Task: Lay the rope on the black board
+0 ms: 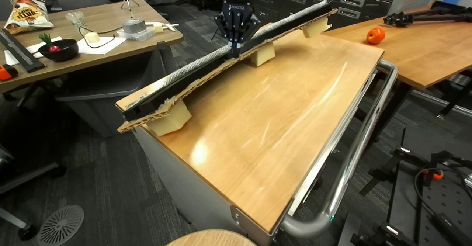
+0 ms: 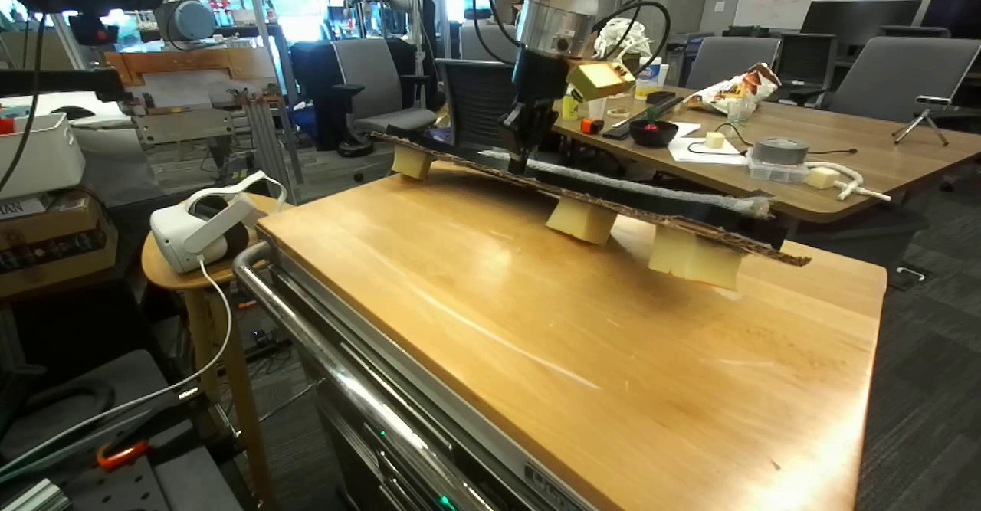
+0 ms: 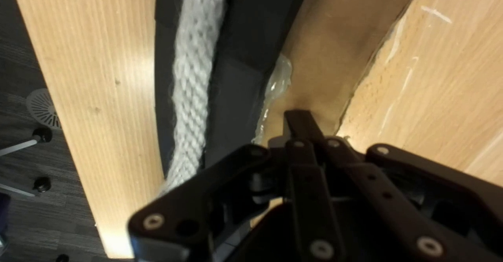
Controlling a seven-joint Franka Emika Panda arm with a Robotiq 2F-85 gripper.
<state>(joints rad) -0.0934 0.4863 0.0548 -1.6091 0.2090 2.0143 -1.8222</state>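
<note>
The pale grey braided rope [image 3: 192, 73] lies lengthwise on the curved black board [image 3: 243, 73] in the wrist view, nearer the board's left edge. Lower in that view it reaches that edge, then passes behind my gripper. In both exterior views the rope [image 1: 199, 63] follows the board, and its frayed end [image 2: 759, 206] rests at the board's end. My gripper [image 3: 298, 114] is shut with nothing between its fingers. It points down beside the board, over the cardboard strip [image 3: 326, 57], apart from the rope. Whether the fingertips touch the cardboard I cannot tell.
Pale foam blocks [image 1: 169, 120] prop up the cardboard along one side of the wooden tabletop [image 1: 258, 135]. A metal tube rail [image 1: 354, 157] runs along the opposite side. A second table [image 1: 147, 13] holds a bowl [image 1: 61, 50] and a chip bag [image 1: 29, 13].
</note>
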